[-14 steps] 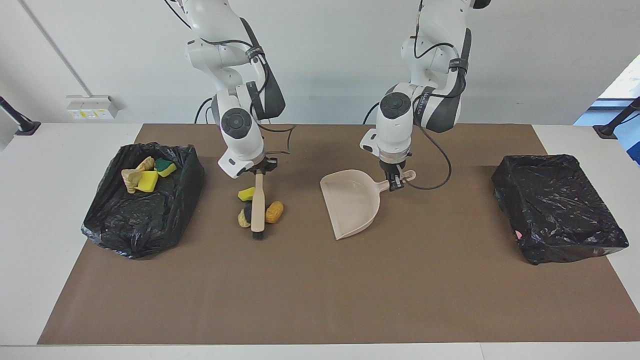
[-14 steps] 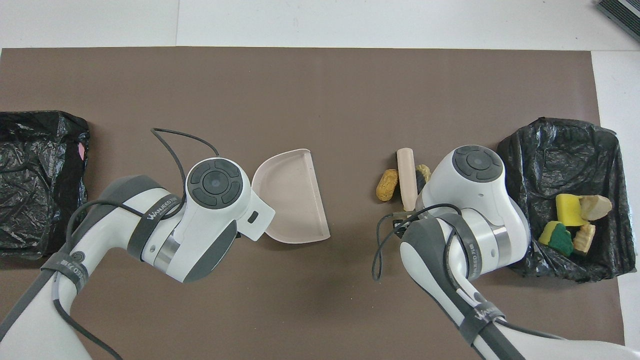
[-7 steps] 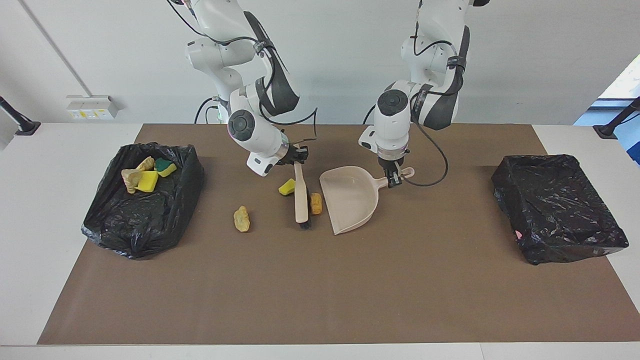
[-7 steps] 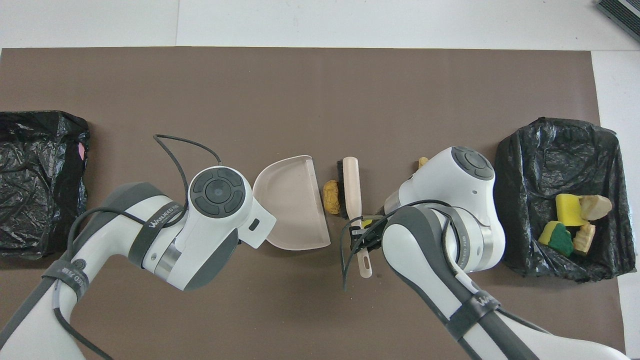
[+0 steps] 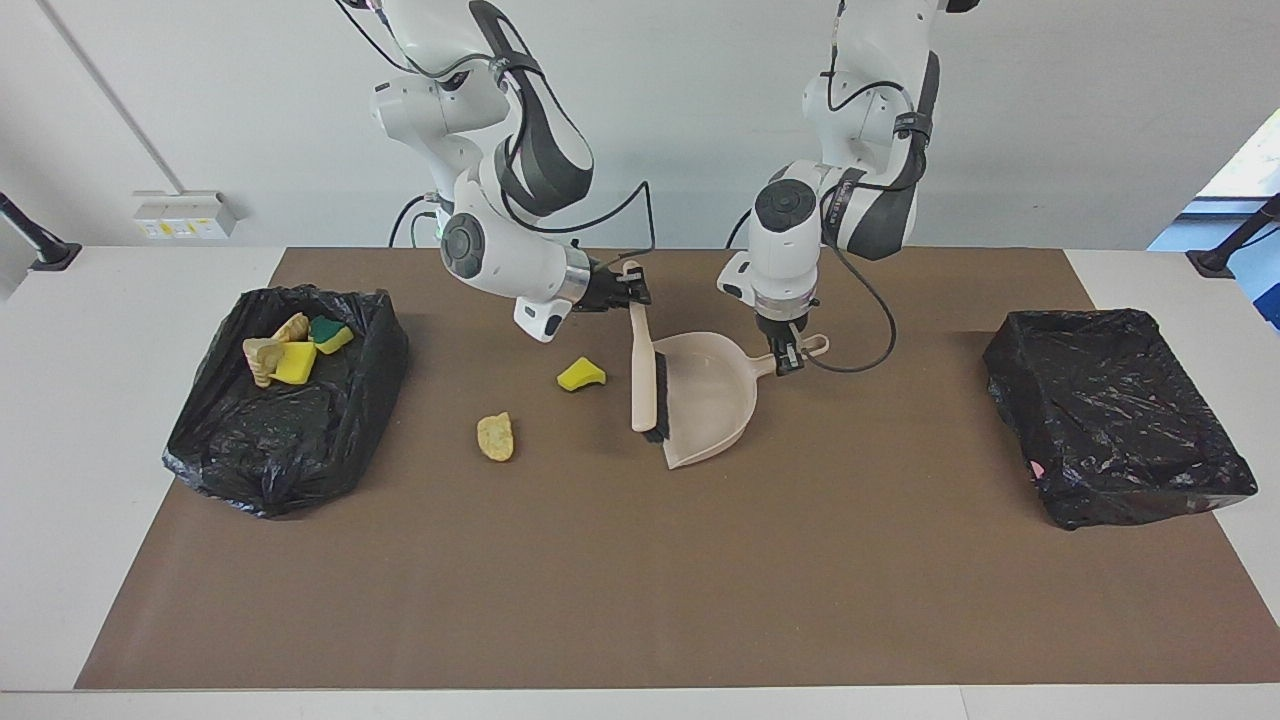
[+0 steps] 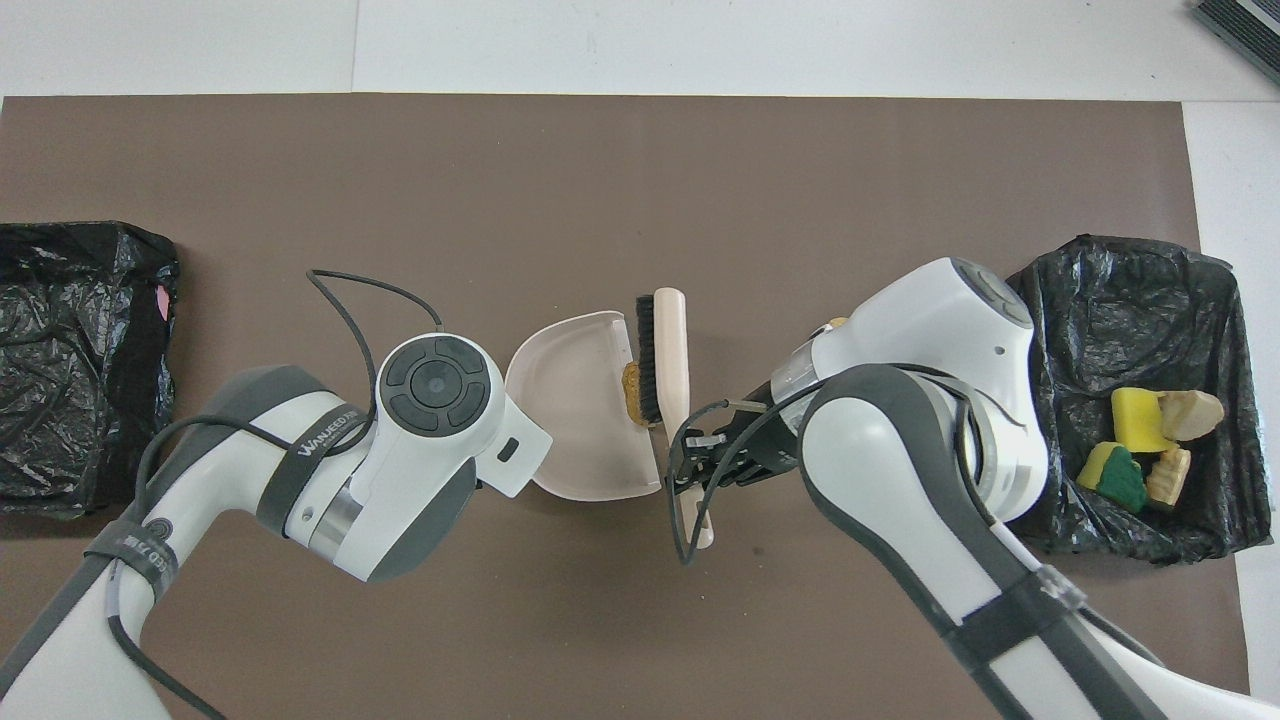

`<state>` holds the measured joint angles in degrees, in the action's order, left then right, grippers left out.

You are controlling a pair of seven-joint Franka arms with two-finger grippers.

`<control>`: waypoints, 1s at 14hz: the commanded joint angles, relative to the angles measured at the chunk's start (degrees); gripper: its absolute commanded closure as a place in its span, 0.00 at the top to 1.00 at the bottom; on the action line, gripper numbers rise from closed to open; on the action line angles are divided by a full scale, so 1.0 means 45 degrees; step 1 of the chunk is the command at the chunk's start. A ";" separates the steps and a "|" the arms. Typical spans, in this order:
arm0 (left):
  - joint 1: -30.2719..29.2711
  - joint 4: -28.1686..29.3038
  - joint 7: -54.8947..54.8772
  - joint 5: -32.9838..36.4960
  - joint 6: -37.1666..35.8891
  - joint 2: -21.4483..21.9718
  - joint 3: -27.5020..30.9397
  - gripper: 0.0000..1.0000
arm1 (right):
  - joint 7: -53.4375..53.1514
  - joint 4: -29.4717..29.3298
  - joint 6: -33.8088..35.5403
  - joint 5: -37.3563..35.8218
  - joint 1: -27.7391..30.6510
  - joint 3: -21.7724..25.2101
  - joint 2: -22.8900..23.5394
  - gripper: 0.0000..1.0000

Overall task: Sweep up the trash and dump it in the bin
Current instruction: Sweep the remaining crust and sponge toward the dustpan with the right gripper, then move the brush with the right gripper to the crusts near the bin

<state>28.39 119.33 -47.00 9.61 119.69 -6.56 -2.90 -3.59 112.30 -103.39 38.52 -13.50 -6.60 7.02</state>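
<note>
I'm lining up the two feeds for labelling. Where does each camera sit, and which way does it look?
Facing view: high across the table, looking at both robots; arms enter from the top, left claw shut on the dustpan handle.
Overhead view: above the robots' end, looking steeply down; arms enter from the bottom, right claw shut on the brush.
Shared: dustpan, brush, both black bins, turned half around.

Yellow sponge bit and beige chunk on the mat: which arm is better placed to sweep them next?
Right. The right end effector holds the brush; the yellow sponge bit and beige chunk lie toward that arm's end. The left end effector holds the dustpan.
</note>
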 commanded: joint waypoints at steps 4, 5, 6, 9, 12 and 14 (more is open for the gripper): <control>0.0195 0.0592 0.0171 0.0266 0.0394 0.0403 0.0136 0.00 | -0.0998 0.0003 0.1141 -0.6437 0.1204 0.0021 -0.1110 0.00; 0.0195 0.0592 0.0171 0.0266 0.0432 0.0384 0.0136 0.00 | -0.0922 0.0470 0.0849 -0.8133 0.1281 0.0002 -0.1324 0.00; 0.0195 0.0592 0.0171 0.0266 0.0549 0.0384 0.0136 0.00 | -0.0863 0.0648 0.0653 -0.9330 0.1669 -0.0056 -0.1326 0.00; 0.0156 0.0592 0.0171 0.0266 0.0550 0.0384 0.0136 0.00 | -0.0550 0.1407 0.0476 -1.1192 0.1790 -0.0057 -0.0956 0.00; 0.0156 0.0592 0.0171 0.0266 0.0628 0.0384 0.0136 0.00 | -0.0453 0.2620 -0.0655 -1.1529 0.2081 -0.0096 -0.0955 0.00; 0.0136 0.0592 0.0171 0.0266 0.0628 0.0384 0.0136 0.00 | -0.0511 0.2681 -0.0249 -1.0715 0.1443 -0.0154 -0.0916 0.00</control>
<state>28.39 119.61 -47.00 9.67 120.57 -6.55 -2.80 -6.52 123.10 -104.54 -11.59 -5.81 -6.16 3.98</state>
